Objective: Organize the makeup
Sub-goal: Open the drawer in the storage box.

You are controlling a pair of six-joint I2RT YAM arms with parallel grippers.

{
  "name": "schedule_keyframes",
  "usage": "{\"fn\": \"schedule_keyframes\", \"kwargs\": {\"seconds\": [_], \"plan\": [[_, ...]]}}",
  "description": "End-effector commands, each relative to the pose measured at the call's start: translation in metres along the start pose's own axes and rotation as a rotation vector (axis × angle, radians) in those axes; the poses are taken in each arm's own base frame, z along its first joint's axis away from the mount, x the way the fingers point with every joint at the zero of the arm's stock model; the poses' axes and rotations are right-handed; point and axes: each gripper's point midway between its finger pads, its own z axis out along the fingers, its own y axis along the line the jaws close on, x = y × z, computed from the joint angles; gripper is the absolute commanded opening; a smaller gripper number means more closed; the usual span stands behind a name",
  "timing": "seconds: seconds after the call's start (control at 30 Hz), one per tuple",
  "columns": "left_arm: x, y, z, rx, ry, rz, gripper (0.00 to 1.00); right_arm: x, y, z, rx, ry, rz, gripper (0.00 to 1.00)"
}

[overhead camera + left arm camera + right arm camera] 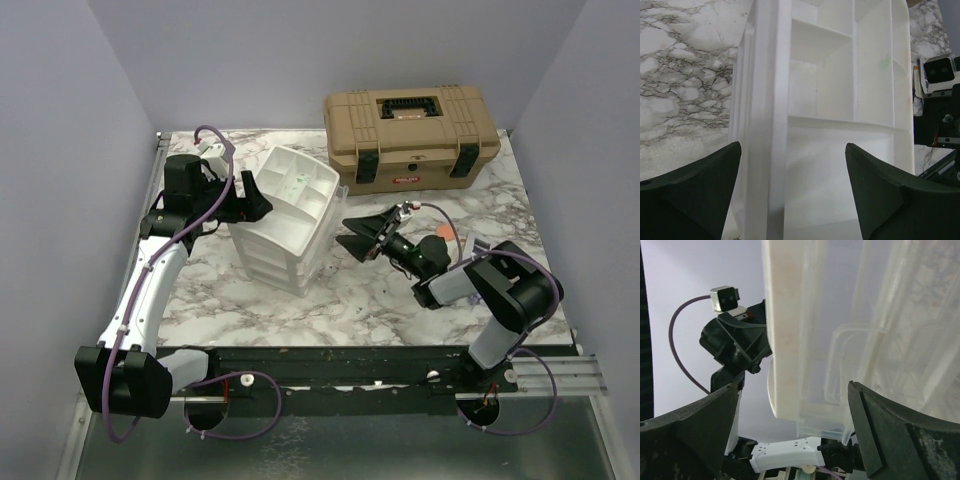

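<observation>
Of the makeup, only a salmon-coloured piece (441,238) and a pale clear piece (476,245) show on the marble, behind my right arm; the other pieces are hidden or out of view. My left gripper (262,198) (792,190) is open over the left edge of the white drawer unit (285,215). Its wrist view looks down into the unit's bare top compartments (840,85), where a faint green mark (884,62) shows. Just right of the unit, my right gripper (352,237) (792,430) is open and faces the translucent drawers (840,340), with nothing between its fingers.
A tan toolbox (410,135) with its lid closed stands at the back right. The drawer unit sits left of the middle of the marble table (350,300). Grey walls close in both sides. In the right wrist view, the left arm (735,345) shows beyond the unit.
</observation>
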Motion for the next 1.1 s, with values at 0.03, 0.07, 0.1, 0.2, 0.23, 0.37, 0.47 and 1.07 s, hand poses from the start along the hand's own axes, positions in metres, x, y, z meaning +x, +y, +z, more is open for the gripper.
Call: {"fn": "schedule_keyframes", "kwargs": {"seconds": [0.03, 0.07, 0.1, 0.2, 0.23, 0.37, 0.47, 1.07], "plan": [[0.01, 0.002, -0.001, -0.011, 0.031, -0.011, 0.86, 0.002, 0.045, 0.013, -0.101, 0.037, -0.165, 0.97], [0.01, 0.001, -0.001, -0.01, 0.029, -0.011, 0.87, 0.002, 0.048, 0.016, -0.1, 0.046, -0.175, 0.97], [0.01, 0.001, -0.001, -0.01, 0.031, -0.011, 0.87, 0.001, 0.048, 0.018, -0.085, 0.051, -0.172, 0.98], [0.008, 0.0, -0.001, -0.005, 0.028, -0.01, 0.87, -0.002, 0.043, 0.024, -0.042, 0.045, -0.16, 0.99], [0.007, -0.001, -0.001, -0.003, 0.028, -0.011, 0.87, -0.002, 0.041, 0.025, -0.034, 0.046, -0.152, 0.99], [0.006, -0.001, -0.002, 0.0, 0.029, -0.009, 0.87, -0.005, 0.034, 0.019, -0.013, 0.016, -0.129, 0.99], [0.007, -0.002, -0.002, 0.0, 0.03, -0.009, 0.87, -0.009, 0.024, 0.013, 0.029, -0.02, -0.112, 0.99], [0.004, -0.004, -0.002, 0.006, 0.027, -0.016, 0.87, -0.005, 0.013, 0.035, 0.032, 0.053, -0.048, 1.0]]}}
